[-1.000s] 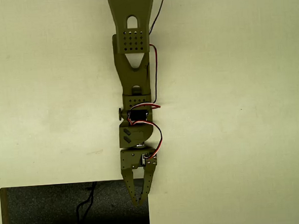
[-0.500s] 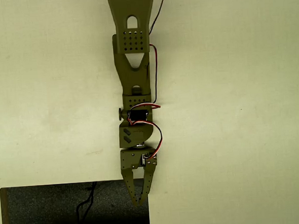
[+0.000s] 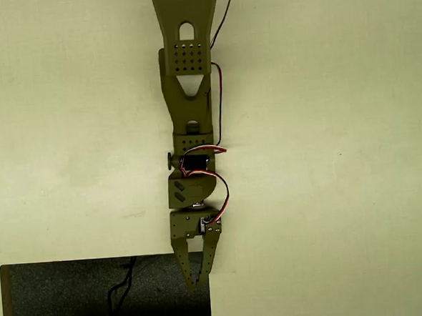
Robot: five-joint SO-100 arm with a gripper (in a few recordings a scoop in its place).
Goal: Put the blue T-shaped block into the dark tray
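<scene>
In the overhead view the dark tray (image 3: 55,300) lies at the bottom left, black-grey and speckled, with a thin dark crack-like line (image 3: 119,291) across its inner surface. My olive-green arm reaches down the middle of the picture. Its gripper (image 3: 197,282) hangs over the tray's right end, just inside the far rim. The two fingers meet at their tips, so the gripper is shut, and nothing shows between them. The blue T-shaped block is out of view or hidden.
A pale cream tabletop (image 3: 328,194) spreads around the arm and the tray. Red and black wires (image 3: 224,193) loop beside the wrist. The tray's near edge runs close to the bottom of the picture.
</scene>
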